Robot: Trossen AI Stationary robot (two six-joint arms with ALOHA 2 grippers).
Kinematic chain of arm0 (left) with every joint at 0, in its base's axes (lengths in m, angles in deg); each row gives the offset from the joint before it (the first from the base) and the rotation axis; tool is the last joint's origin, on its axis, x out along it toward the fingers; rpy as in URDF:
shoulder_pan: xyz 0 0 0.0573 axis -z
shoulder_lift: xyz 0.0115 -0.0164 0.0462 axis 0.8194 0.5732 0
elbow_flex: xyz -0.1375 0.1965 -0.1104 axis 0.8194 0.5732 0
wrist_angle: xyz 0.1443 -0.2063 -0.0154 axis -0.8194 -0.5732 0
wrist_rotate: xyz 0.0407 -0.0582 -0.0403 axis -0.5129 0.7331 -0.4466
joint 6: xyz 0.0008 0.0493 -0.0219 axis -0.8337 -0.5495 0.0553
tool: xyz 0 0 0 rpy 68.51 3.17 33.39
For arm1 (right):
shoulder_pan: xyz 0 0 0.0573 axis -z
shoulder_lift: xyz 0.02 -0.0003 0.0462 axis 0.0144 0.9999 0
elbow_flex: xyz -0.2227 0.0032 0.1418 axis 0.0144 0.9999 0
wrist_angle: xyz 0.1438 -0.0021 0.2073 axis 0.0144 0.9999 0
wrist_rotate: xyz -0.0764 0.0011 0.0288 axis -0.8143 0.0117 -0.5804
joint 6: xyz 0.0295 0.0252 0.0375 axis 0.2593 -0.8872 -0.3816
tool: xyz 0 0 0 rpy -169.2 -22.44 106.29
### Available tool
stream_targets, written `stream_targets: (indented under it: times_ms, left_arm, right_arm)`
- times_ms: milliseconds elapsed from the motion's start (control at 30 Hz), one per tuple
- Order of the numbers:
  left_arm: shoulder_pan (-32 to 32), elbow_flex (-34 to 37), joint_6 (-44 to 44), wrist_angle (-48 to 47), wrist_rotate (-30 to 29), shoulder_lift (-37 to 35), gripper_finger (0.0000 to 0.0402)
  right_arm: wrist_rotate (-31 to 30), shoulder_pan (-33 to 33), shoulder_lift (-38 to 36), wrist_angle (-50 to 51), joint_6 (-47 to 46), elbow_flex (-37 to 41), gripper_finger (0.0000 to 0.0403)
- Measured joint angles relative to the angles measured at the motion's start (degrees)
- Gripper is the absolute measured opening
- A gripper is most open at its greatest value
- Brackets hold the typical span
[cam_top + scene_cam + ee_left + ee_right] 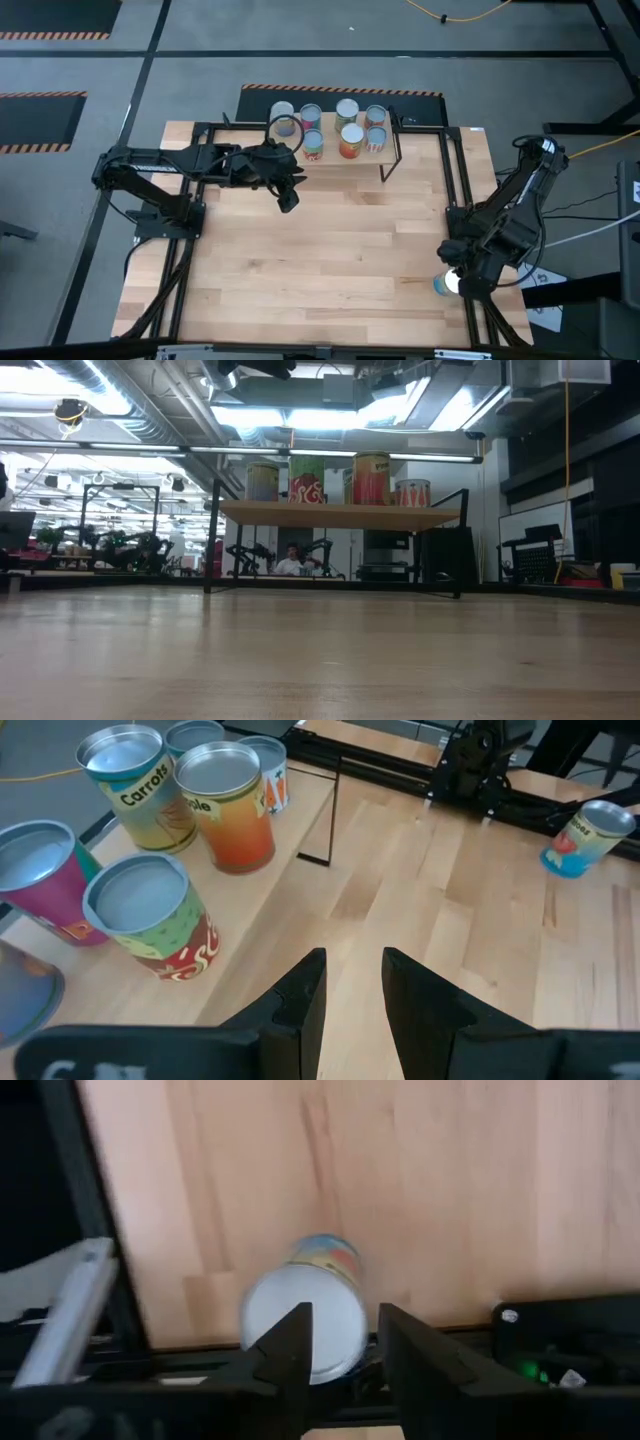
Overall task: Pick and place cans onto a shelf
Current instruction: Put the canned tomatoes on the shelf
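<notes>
The right gripper (340, 1342), jaws apart, hangs over the last can (305, 1318): rigid, smooth, probably light; grip its sides.

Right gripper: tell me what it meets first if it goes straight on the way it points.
The right gripper points down at the blue-labelled can standing near the table's edge; it would likely meet the can's top first, though depth is unclear.

Seven cans (349, 140) on shelf (392, 150) at table's (330, 250) far edge; eighth can (446, 284) near-right, under right hand (462, 283).

Blue can (588, 838), orange can (228, 807)
</notes>
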Motion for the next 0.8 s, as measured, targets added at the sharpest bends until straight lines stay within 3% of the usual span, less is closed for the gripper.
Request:
stream_targets:
  times_ms: [200,433,800]
  left_arm:
    - [0.0,0.0,0.0,0.0,0.1,0.0,0.0094]
    - [0.0,0.0,0.1,0.0,0.2,0.0,0.0094]
    - [0.0,0.0,0.1,0.0,0.3,0.0,0.0094]
  right_arm:
    - [1.8,0.0,0.1,-2.8,0.1,7.1,0.0122]
    - [10.6,0.0,0.1,-5.6,0.0,13.3,0.0122]
    - [11.8,0.0,-0.1,-8.5,0.2,14.2,0.0117]
